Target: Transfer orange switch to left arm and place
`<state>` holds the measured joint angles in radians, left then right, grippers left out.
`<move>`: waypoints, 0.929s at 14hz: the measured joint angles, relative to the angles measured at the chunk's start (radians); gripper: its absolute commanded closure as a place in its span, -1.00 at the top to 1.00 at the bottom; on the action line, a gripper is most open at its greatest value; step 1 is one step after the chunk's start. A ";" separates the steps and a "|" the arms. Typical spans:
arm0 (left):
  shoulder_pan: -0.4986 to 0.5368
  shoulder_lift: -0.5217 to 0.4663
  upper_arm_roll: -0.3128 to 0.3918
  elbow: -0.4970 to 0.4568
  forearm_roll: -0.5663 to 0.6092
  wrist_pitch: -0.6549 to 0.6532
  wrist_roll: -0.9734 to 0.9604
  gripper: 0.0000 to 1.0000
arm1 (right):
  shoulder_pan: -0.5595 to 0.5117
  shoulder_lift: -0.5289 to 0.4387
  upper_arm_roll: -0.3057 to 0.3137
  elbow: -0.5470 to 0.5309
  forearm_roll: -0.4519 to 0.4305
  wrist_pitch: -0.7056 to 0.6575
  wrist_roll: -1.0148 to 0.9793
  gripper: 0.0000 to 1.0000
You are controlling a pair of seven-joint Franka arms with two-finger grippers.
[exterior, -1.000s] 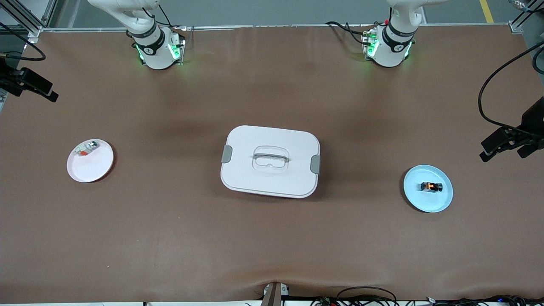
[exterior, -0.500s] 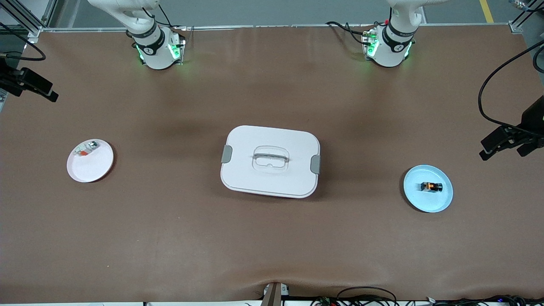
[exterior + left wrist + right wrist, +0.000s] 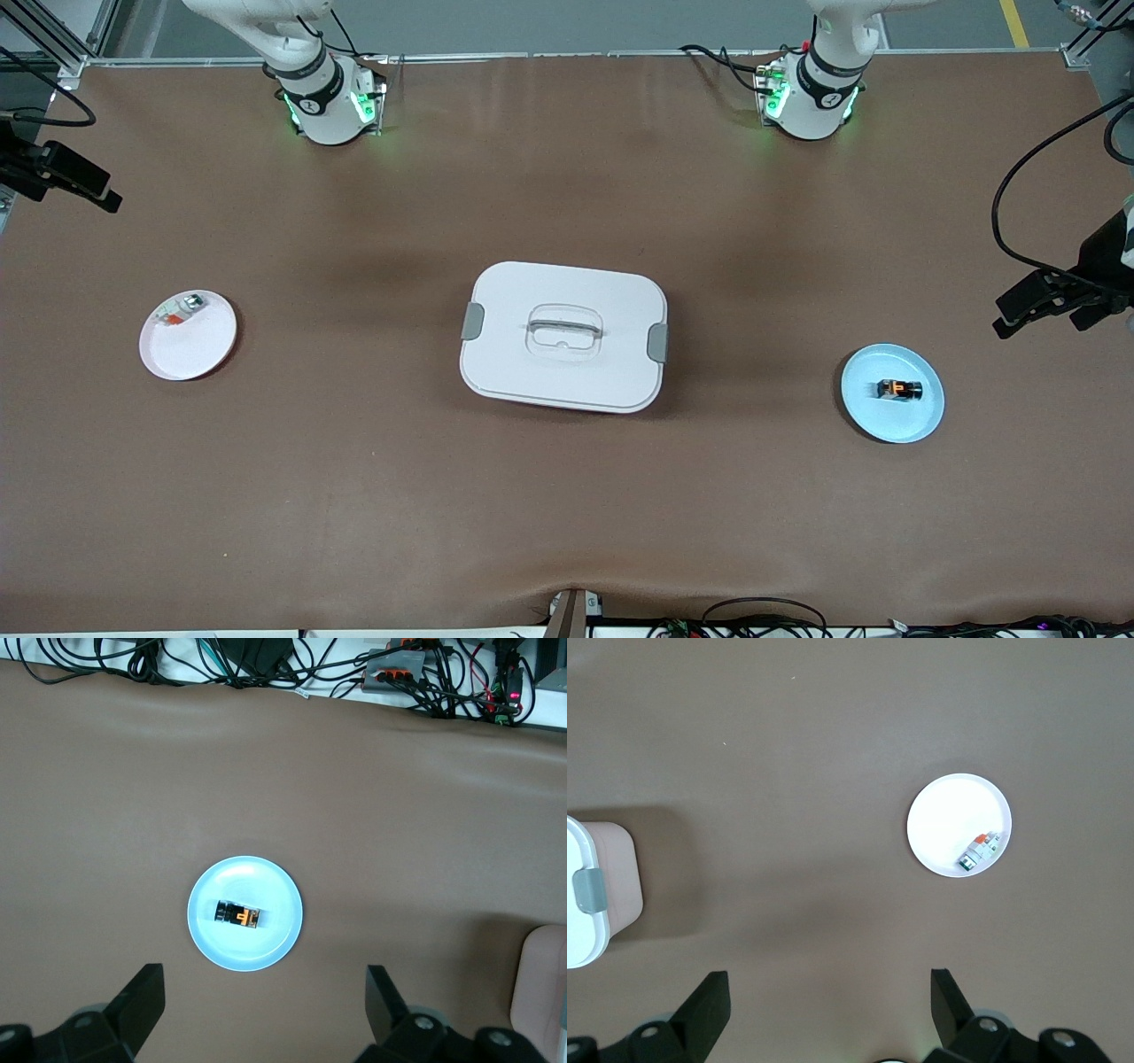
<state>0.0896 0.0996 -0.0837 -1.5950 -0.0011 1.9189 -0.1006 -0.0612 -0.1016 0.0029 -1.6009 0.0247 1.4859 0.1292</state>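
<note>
Orange switch (image 3: 899,389) flat on blue plate (image 3: 921,421); box (image 3: 563,336) mid-table.

Both arms rise out of the front view's top edge. The left gripper (image 3: 1036,312) and the right gripper (image 3: 75,184) are each cut by a side edge. The box (image 3: 594,895) is cropped in the right wrist view.

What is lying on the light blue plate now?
Only the orange switch lies on the light blue plate, on its side near the middle. The part of the plate under the switch is covered; nothing else shows there.
</note>
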 measured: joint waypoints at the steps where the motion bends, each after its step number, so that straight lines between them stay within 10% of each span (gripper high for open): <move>1: -0.029 0.004 0.029 0.000 0.000 0.000 0.000 1.00 | 0.000 0.000 0.001 0.000 0.000 0.001 0.000 1.00; 13: -0.098 0.011 0.113 0.003 0.000 -0.036 0.000 1.00 | 0.000 0.000 0.007 -0.001 0.000 0.002 -0.001 1.00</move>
<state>-0.0082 0.1102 0.0290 -1.5922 -0.0011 1.8831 -0.1005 -0.0611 -0.1016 0.0097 -1.6015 0.0247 1.4883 0.1281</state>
